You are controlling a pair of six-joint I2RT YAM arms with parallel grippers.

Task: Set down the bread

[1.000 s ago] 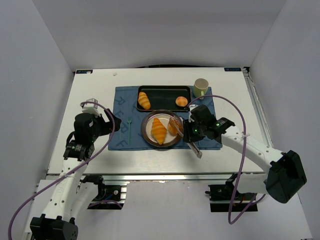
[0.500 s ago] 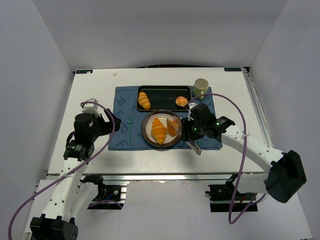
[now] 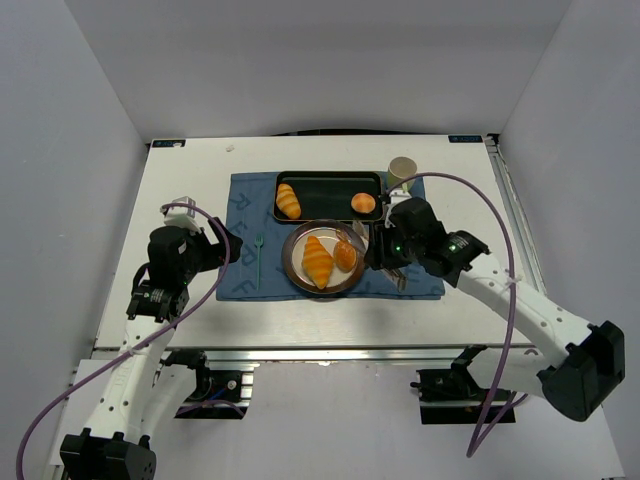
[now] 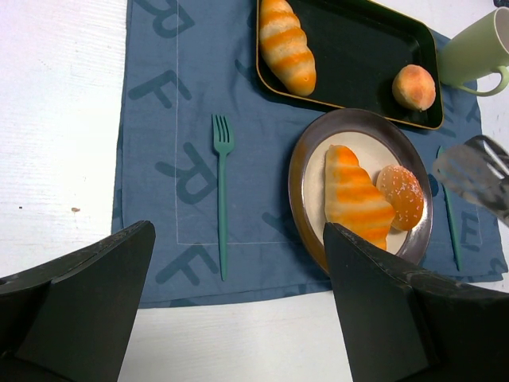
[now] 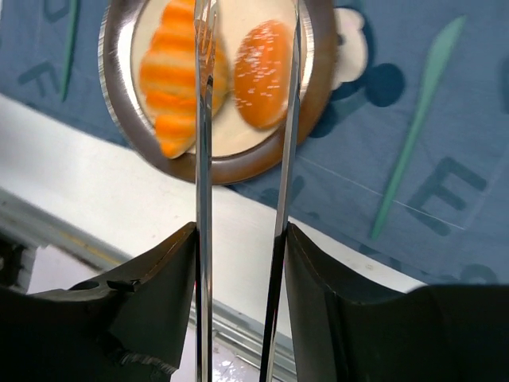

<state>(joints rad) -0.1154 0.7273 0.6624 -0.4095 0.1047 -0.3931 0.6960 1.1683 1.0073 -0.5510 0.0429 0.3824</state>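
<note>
Bun (image 3: 345,256) is down on the plate (image 3: 287,262), right half, touching the striped roll (image 3: 317,262) as far as the L wrist cam shows. The plate sits on the blue mat (image 3: 240,200) about mid-tabletop, just on the near side of the black tray (image 3: 325,203).

R gripper (image 5: 238,239) is pinching a pair of tongs (image 5: 204,143) by the arms. The tong arms are spread w/ nothing gripped, over the plate.

I'd call the drop done, so this is the release step. Next: lift the R arm up & away w/o the tips catching bun or rim.

L gripper (image 4: 238,231) is spread wide, empty, toward the tabletop's left edge.

R wrist cam shows the gap between the tong arms, bun lying below it. Top cam shows that too. The L wrist cam gives bun-roll contact, plus the fork (image 4: 221,191) on the mat.
</note>
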